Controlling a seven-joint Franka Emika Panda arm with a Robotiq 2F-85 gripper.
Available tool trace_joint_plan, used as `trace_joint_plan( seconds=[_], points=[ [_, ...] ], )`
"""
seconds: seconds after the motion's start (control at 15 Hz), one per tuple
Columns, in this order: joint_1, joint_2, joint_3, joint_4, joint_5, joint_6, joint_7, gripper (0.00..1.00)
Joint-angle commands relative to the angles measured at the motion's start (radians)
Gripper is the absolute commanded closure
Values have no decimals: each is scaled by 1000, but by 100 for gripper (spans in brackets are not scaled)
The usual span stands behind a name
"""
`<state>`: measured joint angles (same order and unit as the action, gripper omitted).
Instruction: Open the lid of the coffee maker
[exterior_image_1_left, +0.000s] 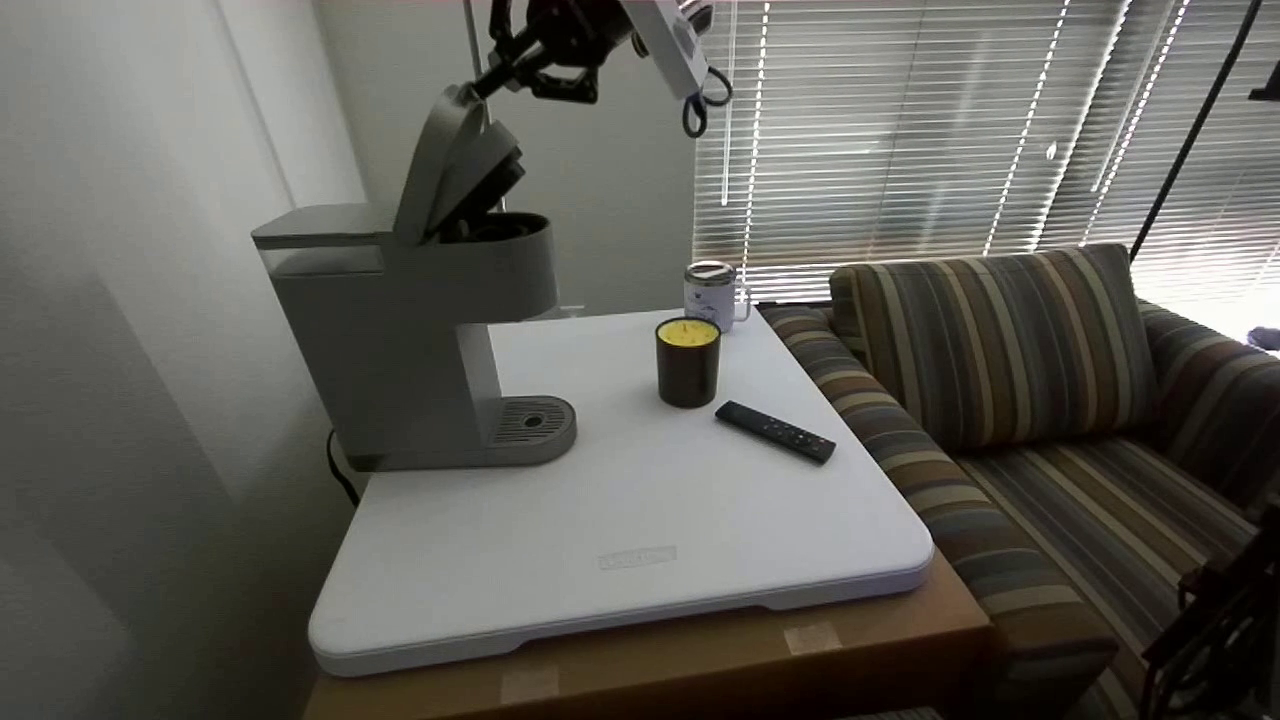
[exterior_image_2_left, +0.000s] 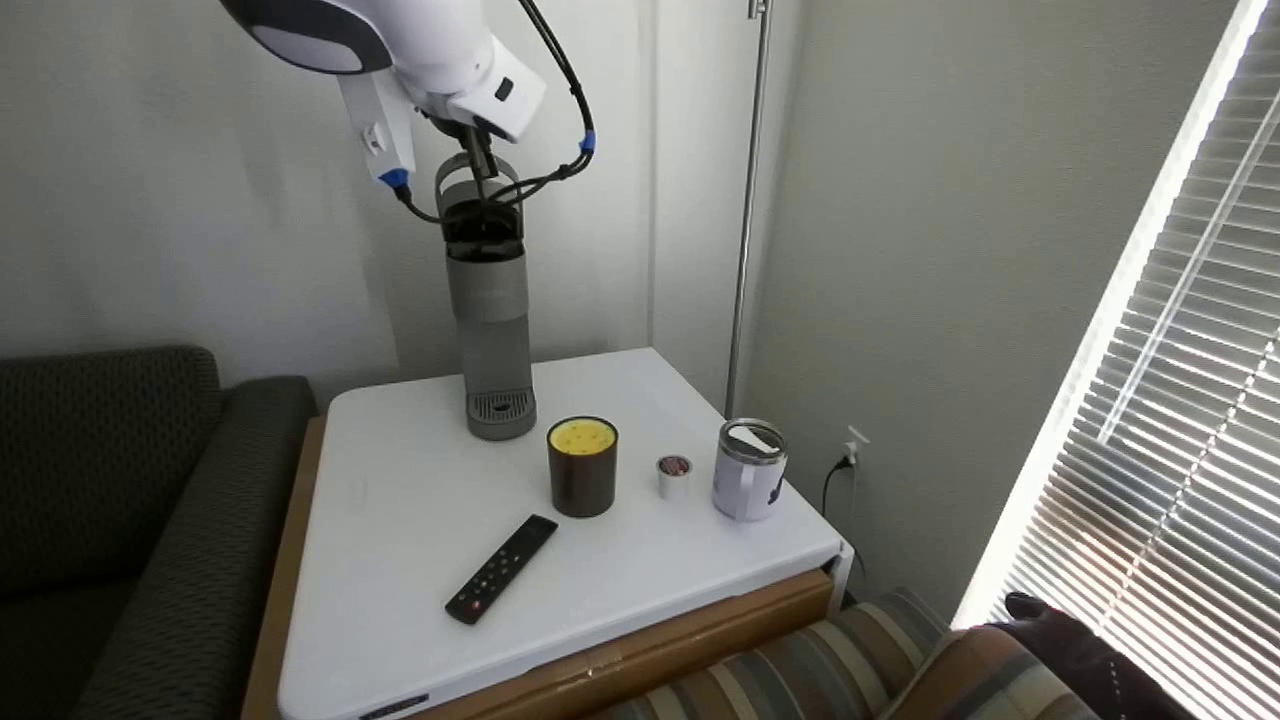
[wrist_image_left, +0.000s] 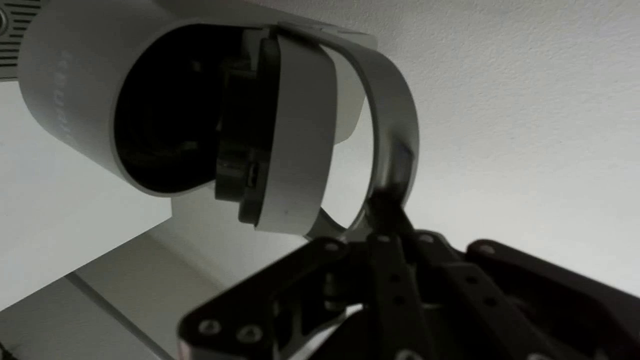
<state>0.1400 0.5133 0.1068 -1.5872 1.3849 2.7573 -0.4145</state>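
Note:
The grey coffee maker stands on the white table at the wall side; it also shows in an exterior view and in the wrist view. Its lid is raised and tilted up steeply, with the dark opening below it exposed. In the wrist view the lid shows its looped rim and dark underside. My gripper is shut, its fingertips together and against the looped rim at the lid's upper edge. In an exterior view the gripper meets the lid's top edge. Whether the rim is pinched between the fingertips is not visible.
A dark jar with a yellow top, a black remote and a white mug stand or lie on the white table. A small pod is beside the mug. A striped sofa adjoins the table. A metal pole stands behind.

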Motion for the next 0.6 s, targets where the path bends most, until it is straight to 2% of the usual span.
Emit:
trace_joint_plan(
  seconds=[0.0, 0.53],
  points=[
    [10, 37, -8, 69, -72, -53, 53, 100],
    [23, 100, -8, 174, -199, -114, 145, 100]
  ],
)
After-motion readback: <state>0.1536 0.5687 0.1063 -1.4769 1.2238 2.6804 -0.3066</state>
